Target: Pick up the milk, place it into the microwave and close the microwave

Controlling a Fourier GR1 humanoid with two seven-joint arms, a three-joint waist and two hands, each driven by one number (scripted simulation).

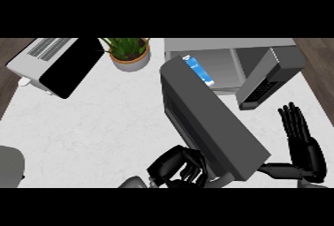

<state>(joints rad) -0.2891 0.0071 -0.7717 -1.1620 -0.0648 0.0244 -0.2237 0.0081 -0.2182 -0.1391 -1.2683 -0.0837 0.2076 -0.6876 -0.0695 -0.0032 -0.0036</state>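
Observation:
The milk (pixel 199 70), a white carton with blue print, lies inside the open microwave (pixel 228 44) at the counter's back right, near the cavity's left side. The microwave's dark grey door (pixel 209 123) swings out towards me, reaching from the cavity down to the lower middle of the view. My left hand (pixel 177 167) is at the door's free end, its fingers curled and resting against the door's left face; the door hides part of the hand. Beside the door, my right hand (pixel 303 143) stays open at the lower right, fingers up and holding nothing.
A white appliance with a black glass front (pixel 58 66) lies at the back left. A potted plant (pixel 130 55) stands between it and the microwave. A grey rounded object (pixel 9 167) shows at the left edge. The marble counter (pixel 98 128) spreads left of the door.

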